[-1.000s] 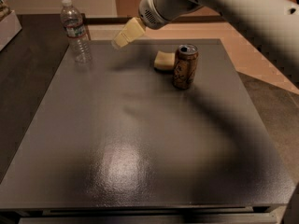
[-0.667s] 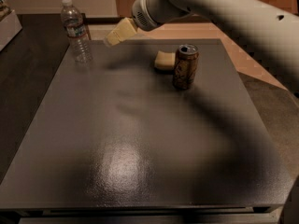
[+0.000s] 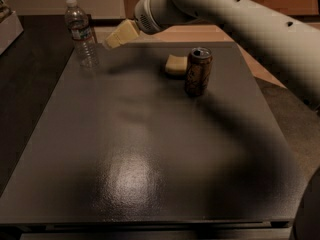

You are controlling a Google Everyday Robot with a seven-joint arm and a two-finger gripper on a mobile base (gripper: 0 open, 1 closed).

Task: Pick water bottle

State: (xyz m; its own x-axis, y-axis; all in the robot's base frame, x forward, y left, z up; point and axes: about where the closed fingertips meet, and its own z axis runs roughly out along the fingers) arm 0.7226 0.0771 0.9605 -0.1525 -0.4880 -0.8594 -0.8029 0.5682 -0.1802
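Camera view of a dark grey table (image 3: 150, 159) with a dull sheen of light on its near half: the water bottle (image 3: 81, 33), clear and ribbed, with a white cap and a pale label band, stands upright at the far left corner of the top. The gripper (image 3: 114, 38), cream-coloured, hangs in the air just to the right of the bottle, near it but apart from it, about level with the bottle's middle and tilted down and leftward toward it. Whether the gripper is apart or together cannot be told from this angle; it holds nothing that shows. The robot's pale arm (image 3: 240, 19) comes in from the upper right and crosses the far edge of the table, throwing a broad shadow over the right side of the top. A brown drink can (image 3: 198, 71), its top opened, stands upright on the far middle of the table, well apart from the bottle. A small yellowish block (image 3: 176, 65) lies just left of the can, close to it or touching it. Dark floor shows on the left beyond the table's edge
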